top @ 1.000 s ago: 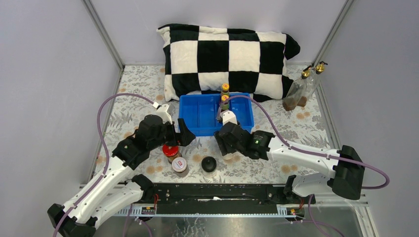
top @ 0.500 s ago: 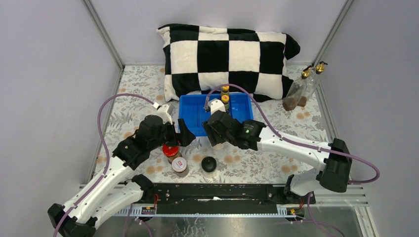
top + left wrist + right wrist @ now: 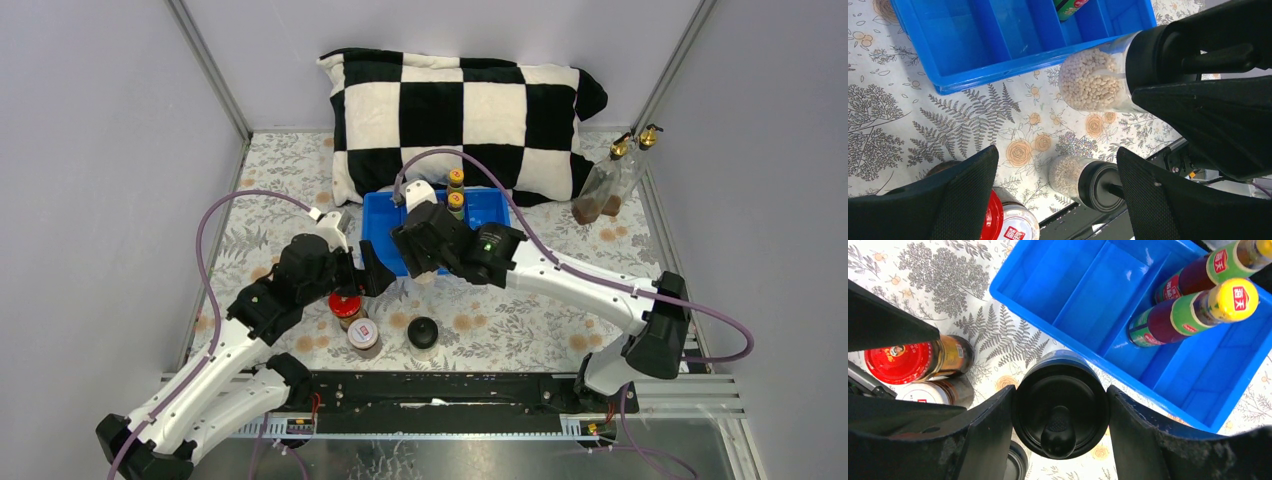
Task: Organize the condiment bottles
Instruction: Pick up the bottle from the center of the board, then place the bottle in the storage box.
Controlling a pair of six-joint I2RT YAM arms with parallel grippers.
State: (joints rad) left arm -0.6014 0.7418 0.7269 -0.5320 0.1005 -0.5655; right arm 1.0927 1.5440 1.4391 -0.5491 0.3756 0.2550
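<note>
My right gripper (image 3: 426,262) (image 3: 1060,399) is shut on a black-capped clear jar (image 3: 1060,402) (image 3: 1092,81) full of pale beads and holds it off the table, over the front edge of the blue tray (image 3: 388,232). My left gripper (image 3: 352,283) (image 3: 1057,155) is open and empty, above the red-lidded jar (image 3: 346,304) (image 3: 902,360). The white-lidded jar (image 3: 363,335) stands beside that one. The second black-capped jar (image 3: 423,332) (image 3: 1087,177) stands on the table near the front. Two yellow-capped bottles (image 3: 456,190) (image 3: 1198,307) stand in the tray's back right.
Two gold-spouted glass bottles (image 3: 612,175) lean in the back right corner. A checkered pillow (image 3: 460,110) lies behind the tray. The tray's left compartments (image 3: 1083,290) hold nothing. A black rail (image 3: 440,390) runs along the near edge.
My right arm has carried the black-capped jar left and toward the back, from in front of the tray to its front edge. The left arm has not moved.
</note>
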